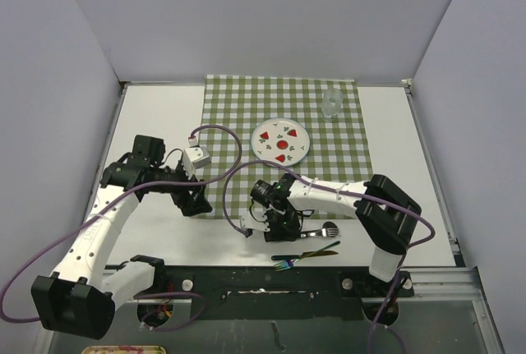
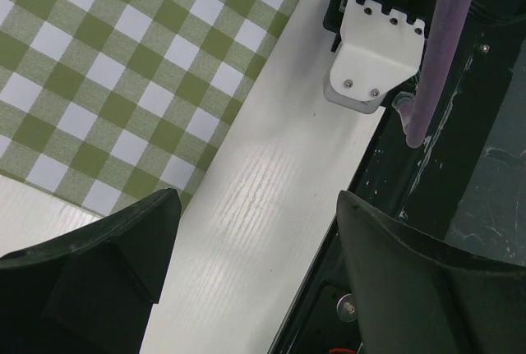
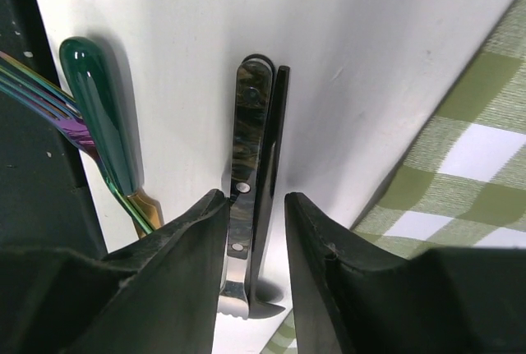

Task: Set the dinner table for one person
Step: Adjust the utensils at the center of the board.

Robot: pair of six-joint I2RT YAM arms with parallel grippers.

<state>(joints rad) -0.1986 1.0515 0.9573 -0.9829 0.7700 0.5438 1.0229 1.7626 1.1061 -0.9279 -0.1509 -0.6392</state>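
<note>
A fork with a dark riveted handle lies on the white dinner table just off the checked cloth. My right gripper straddles its handle, open, with a narrow gap showing on the right side. In the top view the right gripper is low at the cloth's near edge. A white plate with red and green motifs sits mid-cloth, and a clear glass stands at its far right. My left gripper hangs open and empty over bare table.
A green-handled utensil with iridescent metal lies left of the fork, near the table's front edge. The fork's silver head rests to the right of the right gripper. Purple cables loop over the cloth.
</note>
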